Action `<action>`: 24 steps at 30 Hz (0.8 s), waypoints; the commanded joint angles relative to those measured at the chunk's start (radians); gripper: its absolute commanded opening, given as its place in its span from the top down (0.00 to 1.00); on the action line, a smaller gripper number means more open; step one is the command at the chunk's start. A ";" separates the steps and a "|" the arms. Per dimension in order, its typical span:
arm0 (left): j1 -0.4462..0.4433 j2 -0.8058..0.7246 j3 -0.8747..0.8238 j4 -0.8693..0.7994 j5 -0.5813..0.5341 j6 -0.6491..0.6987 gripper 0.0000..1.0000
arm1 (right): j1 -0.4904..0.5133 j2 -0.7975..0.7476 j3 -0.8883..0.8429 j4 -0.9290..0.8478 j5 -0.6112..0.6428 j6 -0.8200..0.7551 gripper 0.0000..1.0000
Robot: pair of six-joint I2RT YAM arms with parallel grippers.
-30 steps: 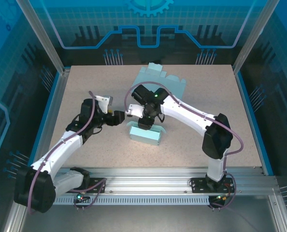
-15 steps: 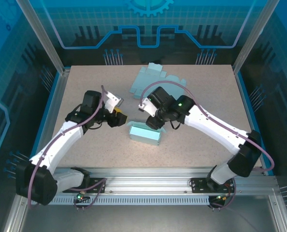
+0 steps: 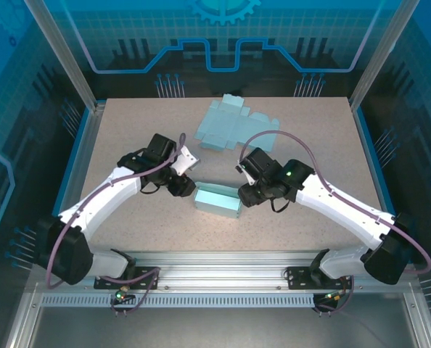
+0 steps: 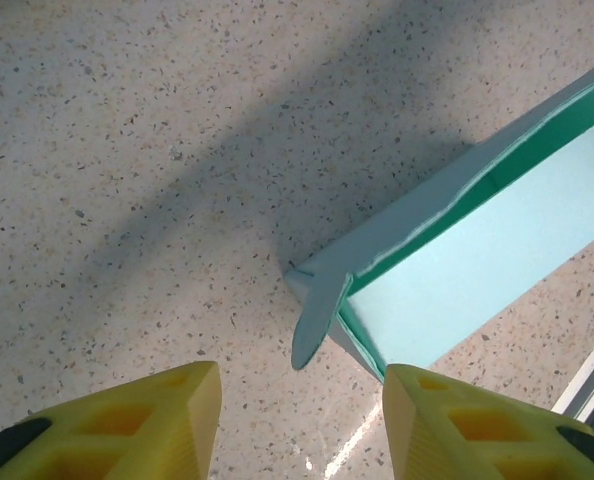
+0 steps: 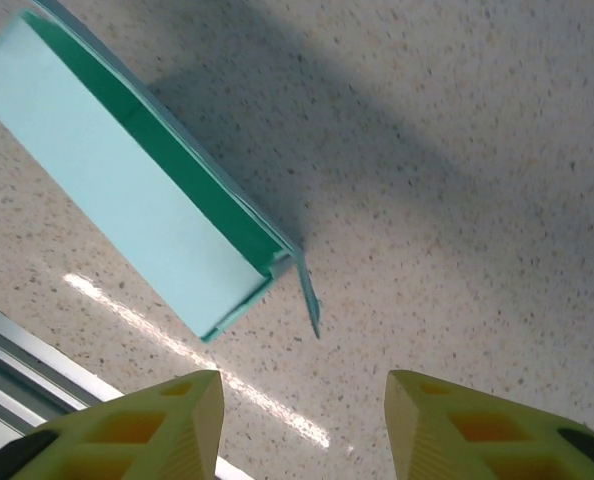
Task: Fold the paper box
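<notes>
Starting nearest, at the rail along the front edge of the table, with both arm bases bolted to it. Further out, at mid-table, lies flat the box: pale teal, top mostly covered, long side toward the rail. Flanked at its short ends by the left gripper, just beside the left end, and the right gripper, just beside the right end. Through the left wrist camera, shows yellow left fingers spread apart with bare speckled table between them: jaws open, holding nothing. Just past those tips, puts the box's end wall, with the left flap jutting from the corner toward the gap, short of either finger. Through the right wrist camera, much the same: yellow right fingers parted, jaws open, nothing gripped. Beyond them, shows the other end of the box, with the thin right flap swung out from the corner and standing on edge, clear of both fingers. Farther back, near the rear of the table and well apart from the box, lies a flat blank of the same pale teal. Past that, ends at the blue back panel.
</notes>
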 commanded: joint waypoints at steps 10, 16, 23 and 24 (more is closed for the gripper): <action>-0.038 0.061 0.049 0.013 -0.071 0.027 0.53 | -0.047 0.044 -0.031 0.037 -0.065 0.012 0.55; -0.037 0.072 0.045 0.027 -0.101 0.030 0.53 | -0.051 0.084 -0.011 0.050 -0.071 -0.001 0.55; -0.037 0.088 0.042 0.043 -0.069 0.026 0.56 | -0.050 0.106 0.002 0.047 -0.076 -0.009 0.58; -0.037 0.091 0.042 0.044 -0.061 0.025 0.56 | -0.051 0.109 0.002 0.046 -0.075 -0.008 0.60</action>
